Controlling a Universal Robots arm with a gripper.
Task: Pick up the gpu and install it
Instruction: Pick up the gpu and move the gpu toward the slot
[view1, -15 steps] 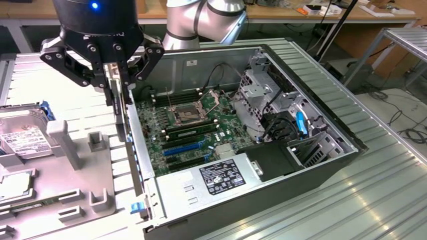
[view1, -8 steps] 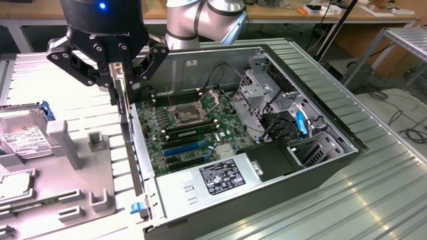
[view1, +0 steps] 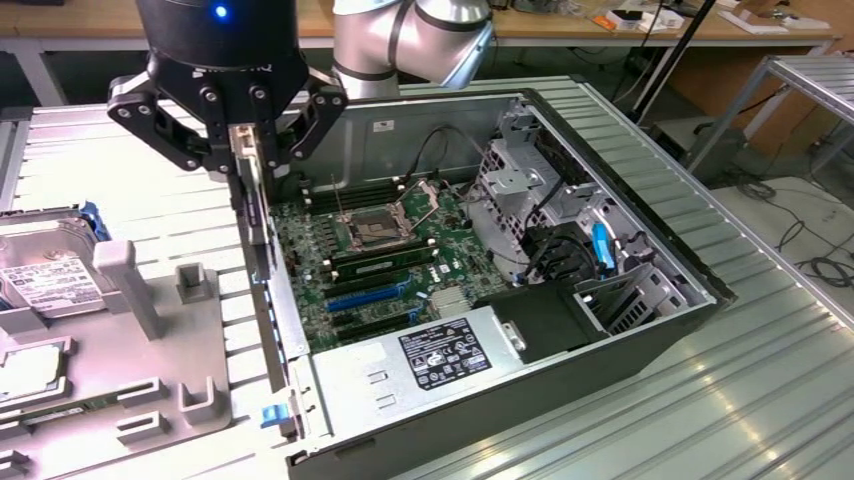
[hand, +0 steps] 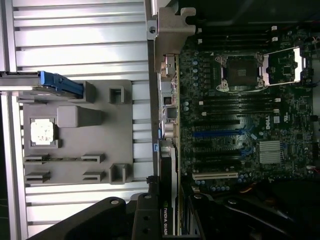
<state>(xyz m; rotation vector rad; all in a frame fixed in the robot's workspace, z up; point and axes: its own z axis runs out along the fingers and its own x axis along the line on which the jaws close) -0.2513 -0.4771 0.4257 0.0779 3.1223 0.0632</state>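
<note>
The fingers (view1: 278, 148) are partly closed, clamped on the top edge of the gpu (view1: 250, 195), which hangs upright and edge-on beneath them. It is clear of the grey fixture (view1: 134, 330) on the desk (view1: 761, 400) and sits right over the rear wall of the open computer case (view1: 641, 330). In the wrist view the card runs away from the fingers along that wall, its silver end bracket (hand: 169, 30) at the far end. The motherboard (view1: 387, 225) and its blue expansion slot (hand: 217, 134) lie just to one side.

The card looks light and stiff, so weight should be no trouble. It is thin, though, and the board face carries small parts that a hard squeeze or a knock on the case wall could damage. Its flat sides give little to bite on, so it could pivot between the pads if the lower edge catches. The best hold seems to be the one shown, across the top edge near the middle, leaving the contact edge and bracket free
</note>
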